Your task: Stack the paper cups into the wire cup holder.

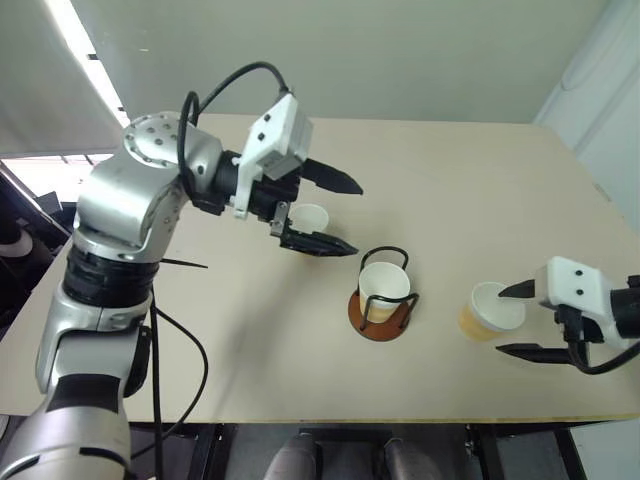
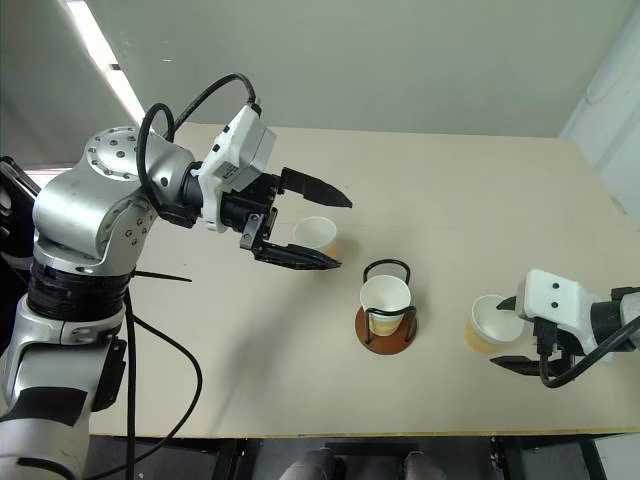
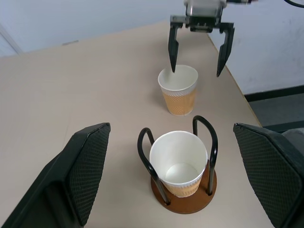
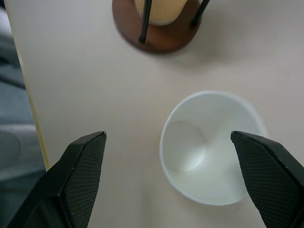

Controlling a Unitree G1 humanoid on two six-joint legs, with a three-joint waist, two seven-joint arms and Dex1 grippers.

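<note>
My right gripper (image 1: 520, 320) sits at the lower right of the head view, low over the desk (image 1: 250, 330), with its two black fingers spread wide. A paper cup (image 1: 492, 311) stands upright on the desk just at the fingertips, its open white mouth facing up; one finger lies at the far side of its rim and the other at its near side, and I cannot tell whether either one touches it. In my right wrist view the cup's white inside lies between the two spread fingers, closer to one of them.

My left gripper (image 1: 345, 215) hangs in the upper middle of the head view, above the desk, pointing toward the right of the frame. Its fingers are spread wide too and it holds nothing. Behind it, partly hidden by the lower finger, a second cup (image 2: 318, 236) stands upright on the desk.

Between the two grippers, near the centre of the frame, is the cup holder (image 1: 381, 318): a round reddish-brown base with thin black wire loops rising from it. A third cup (image 1: 384, 289) already sits upright inside the loops, mouth up, resting on the base. The cup by my right gripper stands just to the right of the holder, apart from it.
</note>
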